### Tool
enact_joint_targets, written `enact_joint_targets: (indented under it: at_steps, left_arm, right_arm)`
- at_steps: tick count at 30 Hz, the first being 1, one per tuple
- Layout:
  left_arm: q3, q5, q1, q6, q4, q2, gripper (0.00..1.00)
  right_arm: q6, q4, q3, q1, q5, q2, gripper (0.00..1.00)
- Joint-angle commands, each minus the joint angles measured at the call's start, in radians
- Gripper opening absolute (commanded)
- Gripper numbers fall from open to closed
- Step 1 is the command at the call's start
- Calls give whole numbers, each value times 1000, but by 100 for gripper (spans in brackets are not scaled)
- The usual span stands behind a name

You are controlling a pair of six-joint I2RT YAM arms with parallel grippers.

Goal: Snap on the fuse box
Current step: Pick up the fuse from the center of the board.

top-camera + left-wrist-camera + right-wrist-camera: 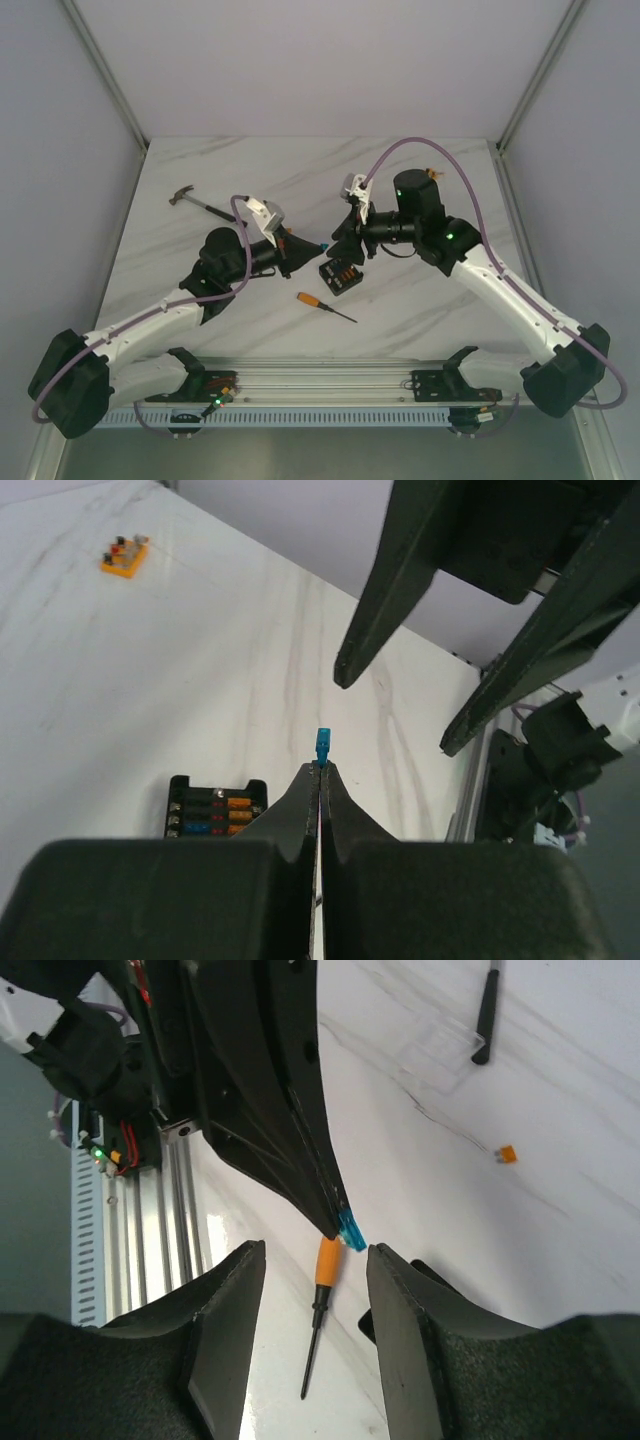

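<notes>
I see left hand [321,770] clamped shut on tiny blue fuse [323,744], pinched at tips. My right hand [317,1252] half open, jaws flanking that fuse, gripping nothing. Below, fuse box [340,273] sits on counter [420,180], just nearward of both hands, slightly closer to right arm; rows hold orange, blue, red fuses.

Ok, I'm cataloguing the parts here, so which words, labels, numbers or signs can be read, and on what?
No text can be read in any view.
Fuse box: no legible marking; any print on its fuses is too small.
Blue fuse in the left gripper: any rating is too blurred.
Screwdriver and hammer: no text visible.
</notes>
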Motion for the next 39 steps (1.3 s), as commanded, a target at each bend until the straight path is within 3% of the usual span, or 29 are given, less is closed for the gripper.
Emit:
enact_joint_targets:
  at_steps: [1,15,25,28,35,39]
  left_arm:
    - [38,129,-6,50,-3,-1,0]
    - [26,203,-17,52,43,-4,0]
    - [17,223,-19,36,80,-7,0]
    - [13,224,-19,33,81,-8,0]
    - [-6,220,-19,31,86,-9,0]
    - [-8,220,-19,32,90,-13,0]
  right_arm:
    - [-69,-32,46,-3,-102,9,51]
    - [-124,-80,59,-3,-146,61,41]
    - [-152,-105,56,-5,-171,71,27]
    - [-158,-106,55,-7,-181,70,19]
    - [-174,-115,49,-20,-218,58,21]
    - [-183,-123,52,-22,-231,61,17]
